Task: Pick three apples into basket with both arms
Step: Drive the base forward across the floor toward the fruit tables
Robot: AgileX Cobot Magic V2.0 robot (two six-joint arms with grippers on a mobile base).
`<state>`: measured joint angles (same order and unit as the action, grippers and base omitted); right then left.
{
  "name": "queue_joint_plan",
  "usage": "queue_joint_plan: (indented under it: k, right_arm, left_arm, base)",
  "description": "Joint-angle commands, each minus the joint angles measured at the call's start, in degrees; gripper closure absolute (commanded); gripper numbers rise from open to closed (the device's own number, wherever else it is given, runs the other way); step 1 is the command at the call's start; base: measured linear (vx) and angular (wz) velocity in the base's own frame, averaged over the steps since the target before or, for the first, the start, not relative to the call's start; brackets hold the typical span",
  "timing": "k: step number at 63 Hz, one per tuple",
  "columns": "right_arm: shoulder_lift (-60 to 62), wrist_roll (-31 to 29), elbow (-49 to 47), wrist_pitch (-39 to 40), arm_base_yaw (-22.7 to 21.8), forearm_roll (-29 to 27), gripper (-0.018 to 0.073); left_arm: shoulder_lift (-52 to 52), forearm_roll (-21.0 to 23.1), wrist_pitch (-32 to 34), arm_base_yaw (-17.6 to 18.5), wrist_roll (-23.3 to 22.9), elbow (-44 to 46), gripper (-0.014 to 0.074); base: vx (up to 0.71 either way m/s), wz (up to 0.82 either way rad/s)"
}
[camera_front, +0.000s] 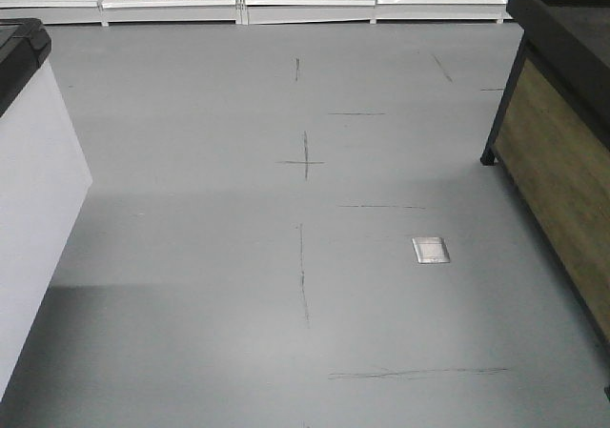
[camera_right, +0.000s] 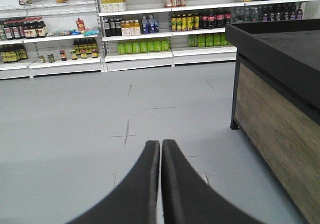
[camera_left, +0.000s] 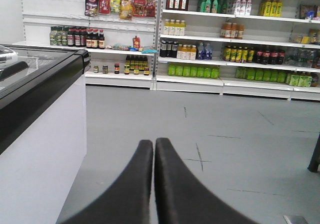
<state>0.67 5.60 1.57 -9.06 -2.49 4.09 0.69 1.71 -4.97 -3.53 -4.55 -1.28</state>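
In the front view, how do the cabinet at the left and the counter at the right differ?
The left cabinet has plain white sides; the right counter has wood-grain panelling. The cabinet's side runs down to the floor; the counter stands on a black leg. Both have black tops.

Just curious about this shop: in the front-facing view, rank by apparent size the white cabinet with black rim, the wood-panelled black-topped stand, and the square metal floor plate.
1. White cabinet and wood-panelled stand: largest, both cropped, too alike to rank.
2. Square metal floor plate: smallest.
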Motion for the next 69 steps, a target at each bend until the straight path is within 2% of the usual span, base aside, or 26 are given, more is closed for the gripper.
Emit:
queue_joint_plan:
  k: [1,69]
  right_arm:
    - [0.77,-0.01,0.83,4.5,-0.34,0.61,0.0564]
    - [0.77,-0.01,0.83,4.43,-0.34,0.61,0.0564]
  left_arm:
    - [0.89,0.09,3.91,-0.15,-0.4,-0.53,0.0603]
    - [0.89,0.09,3.91,-0.15,-0.4,-0.53,0.0603]
  base:
    - [0.0,0.0]
    - [0.0,0.0]
